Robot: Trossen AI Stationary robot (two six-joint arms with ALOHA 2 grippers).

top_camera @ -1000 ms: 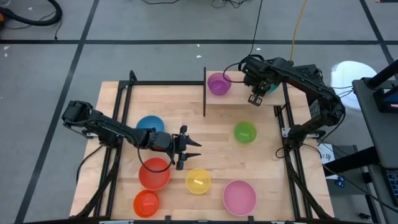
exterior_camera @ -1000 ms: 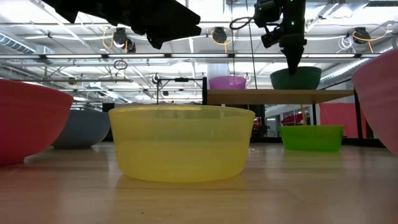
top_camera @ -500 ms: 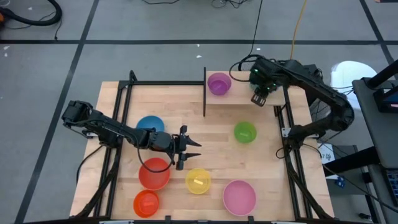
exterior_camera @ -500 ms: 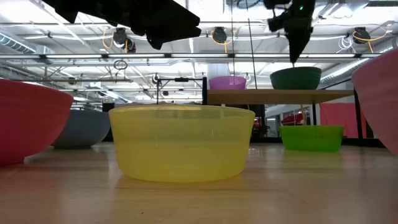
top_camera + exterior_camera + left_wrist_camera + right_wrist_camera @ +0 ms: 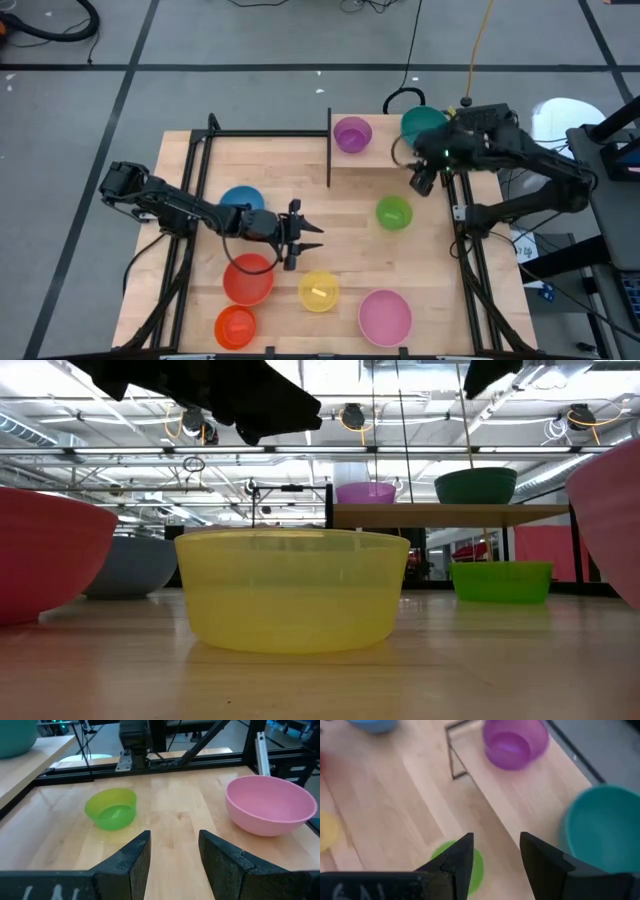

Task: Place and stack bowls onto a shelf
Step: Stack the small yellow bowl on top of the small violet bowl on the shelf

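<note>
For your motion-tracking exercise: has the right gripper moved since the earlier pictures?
Yes. The right gripper, open, has drawn away from the teal bowl on the shelf, toward the lime green bowl.

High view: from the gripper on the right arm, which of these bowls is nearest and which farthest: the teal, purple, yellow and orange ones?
From the right gripper:
1. Teal bowl, just beyond it on the shelf.
2. Purple bowl, on the shelf beside the dark upright panel.
3. Yellow bowl, toward the table's near edge.
4. Orange bowl, at the near left corner.
</note>
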